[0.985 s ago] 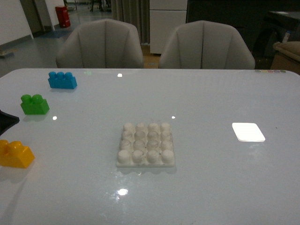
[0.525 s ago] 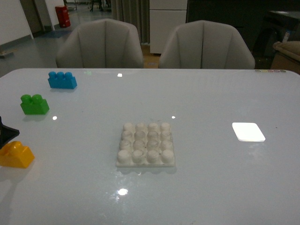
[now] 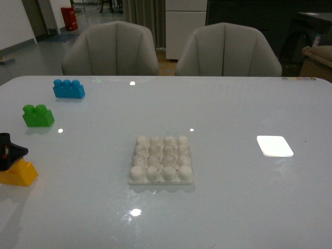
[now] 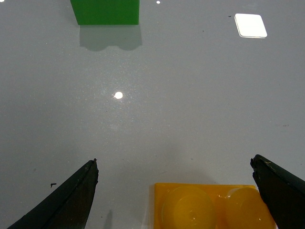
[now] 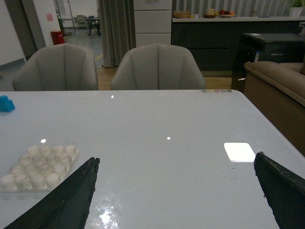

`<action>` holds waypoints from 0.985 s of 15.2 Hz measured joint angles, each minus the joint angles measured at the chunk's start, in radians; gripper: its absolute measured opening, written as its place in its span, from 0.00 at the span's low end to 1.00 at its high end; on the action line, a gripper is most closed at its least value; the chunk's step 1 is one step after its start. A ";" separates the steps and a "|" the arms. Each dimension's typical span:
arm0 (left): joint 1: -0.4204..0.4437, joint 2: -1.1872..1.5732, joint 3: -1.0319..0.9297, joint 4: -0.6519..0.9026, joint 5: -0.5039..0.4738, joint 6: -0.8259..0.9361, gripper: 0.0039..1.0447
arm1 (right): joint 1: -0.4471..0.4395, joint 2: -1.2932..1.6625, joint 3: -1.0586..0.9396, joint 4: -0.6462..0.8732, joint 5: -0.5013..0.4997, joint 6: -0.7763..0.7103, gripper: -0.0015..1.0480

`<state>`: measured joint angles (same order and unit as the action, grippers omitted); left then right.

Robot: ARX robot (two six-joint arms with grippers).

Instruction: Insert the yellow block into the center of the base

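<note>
Left pincer (image 4: pixel 174 161) advanced over yellow block (image 4: pixel 209 207); green brick (image 4: pixel 105 12) beyond.

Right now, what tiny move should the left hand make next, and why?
Probably slide sideways a little, so it is centred over the yellow block before lowering. The left hand is open over the block, but the block sits nearer one finger than the other.

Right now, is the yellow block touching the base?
Apart. The front view shows the yellow block far left of the base, bare table between them.
</note>
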<state>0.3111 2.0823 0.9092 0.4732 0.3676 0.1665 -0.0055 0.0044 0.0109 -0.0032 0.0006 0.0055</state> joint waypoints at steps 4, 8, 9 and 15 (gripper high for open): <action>-0.014 0.013 0.008 0.003 -0.032 0.008 0.84 | 0.000 0.000 0.000 0.000 0.000 0.000 0.94; -0.014 0.021 -0.003 0.020 -0.053 0.055 0.55 | 0.000 0.000 0.000 0.000 0.000 0.000 0.94; -0.014 0.021 -0.007 0.023 -0.052 0.060 0.55 | 0.000 0.000 0.000 0.000 0.000 0.000 0.94; -0.014 0.013 -0.026 0.048 -0.032 0.044 0.55 | 0.000 0.000 0.000 0.000 0.000 0.000 0.94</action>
<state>0.2974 2.0956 0.8837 0.5209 0.3351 0.2104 -0.0055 0.0044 0.0109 -0.0032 0.0006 0.0055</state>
